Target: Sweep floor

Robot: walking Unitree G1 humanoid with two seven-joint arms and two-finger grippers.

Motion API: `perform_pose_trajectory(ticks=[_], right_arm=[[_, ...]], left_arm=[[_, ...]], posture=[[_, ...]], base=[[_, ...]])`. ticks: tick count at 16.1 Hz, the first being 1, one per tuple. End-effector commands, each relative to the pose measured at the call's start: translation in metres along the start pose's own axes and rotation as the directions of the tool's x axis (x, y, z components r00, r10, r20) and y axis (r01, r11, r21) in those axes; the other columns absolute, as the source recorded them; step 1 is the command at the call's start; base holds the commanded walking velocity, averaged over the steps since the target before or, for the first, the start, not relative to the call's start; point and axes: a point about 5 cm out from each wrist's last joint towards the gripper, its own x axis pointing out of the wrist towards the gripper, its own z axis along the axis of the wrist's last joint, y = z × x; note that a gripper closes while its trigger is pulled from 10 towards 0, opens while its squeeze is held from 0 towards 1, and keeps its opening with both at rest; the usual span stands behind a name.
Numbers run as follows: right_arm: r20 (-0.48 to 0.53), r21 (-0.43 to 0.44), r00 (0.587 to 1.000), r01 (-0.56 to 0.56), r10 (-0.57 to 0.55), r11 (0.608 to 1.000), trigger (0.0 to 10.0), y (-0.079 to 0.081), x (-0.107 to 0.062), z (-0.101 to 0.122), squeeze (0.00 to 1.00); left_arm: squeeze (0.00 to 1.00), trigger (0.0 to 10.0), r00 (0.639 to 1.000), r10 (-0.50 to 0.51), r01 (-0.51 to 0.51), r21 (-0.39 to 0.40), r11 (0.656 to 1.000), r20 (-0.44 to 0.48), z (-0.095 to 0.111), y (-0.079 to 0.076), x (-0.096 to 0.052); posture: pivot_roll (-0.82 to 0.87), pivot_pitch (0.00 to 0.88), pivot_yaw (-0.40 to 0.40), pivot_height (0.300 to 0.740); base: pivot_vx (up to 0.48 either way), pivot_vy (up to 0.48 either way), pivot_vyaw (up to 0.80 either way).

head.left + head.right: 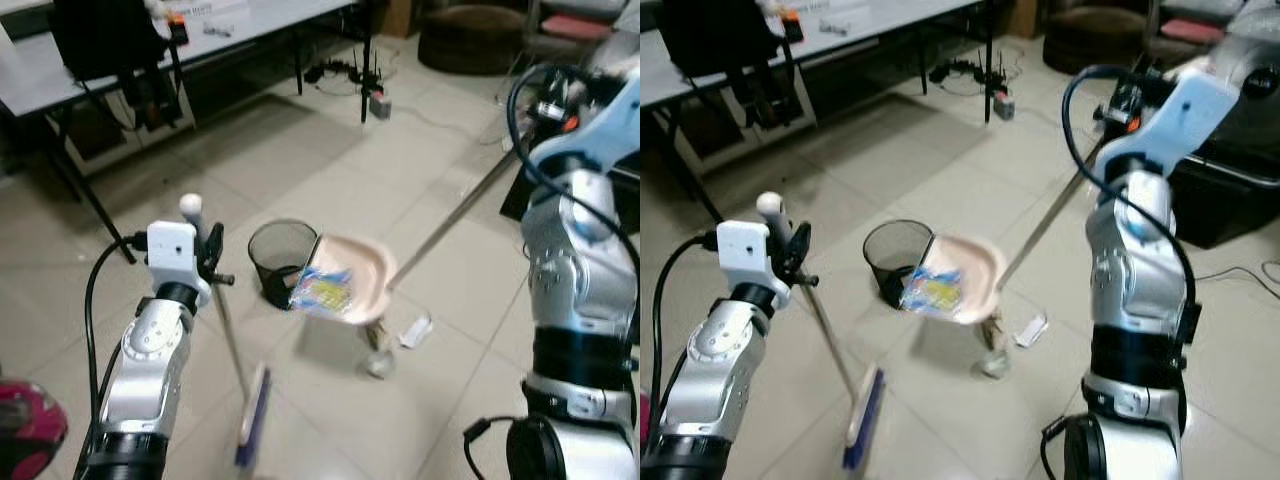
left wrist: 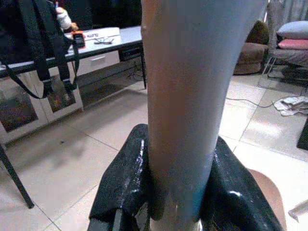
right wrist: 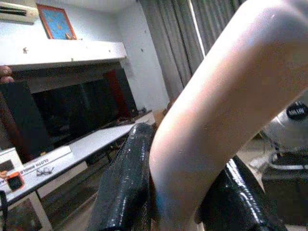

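My left gripper is shut on the broom handle, just below its white knob. The broom's blue-bristled head rests on the tiles near my feet. My right gripper, raised at the right, is shut on the long handle of the beige dustpan. The dustpan is lifted and tilted against the rim of a black mesh wastebasket. A blue and yellow wrapper lies in the pan at its lower lip. A white scrap and a small crumpled piece lie on the floor beside the pan.
A long white table with a black backpack hanging at it stands at the back left, its black legs reaching the floor. Cables and a power strip lie beyond it. A dark round pouf sits at the back. A black case is at the right.
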Motion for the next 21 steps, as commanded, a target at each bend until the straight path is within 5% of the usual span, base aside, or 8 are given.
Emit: perform_pose_trajectory(ticks=[1,21], right_arm=[[0.040,0.044,0.999,-0.036,0.035,0.998,10.0,0.0128,0.0017,0.0098,0.00],[0.056,0.037,0.998,-0.015,0.013,0.999,10.0,0.0097,0.0068,0.0128,0.00]], left_arm=[[0.00,10.0,0.999,0.035,-0.036,0.027,0.999,0.030,0.0067,0.0092,0.0011],[0.00,10.0,0.999,0.033,-0.034,0.019,0.999,0.041,0.0062,0.0029,0.0080]], posture=[[-0.08,0.000,0.058,0.740],[-0.09,0.000,0.059,0.740]], base=[[0.401,0.000,0.00],[0.418,0.000,0.00]])
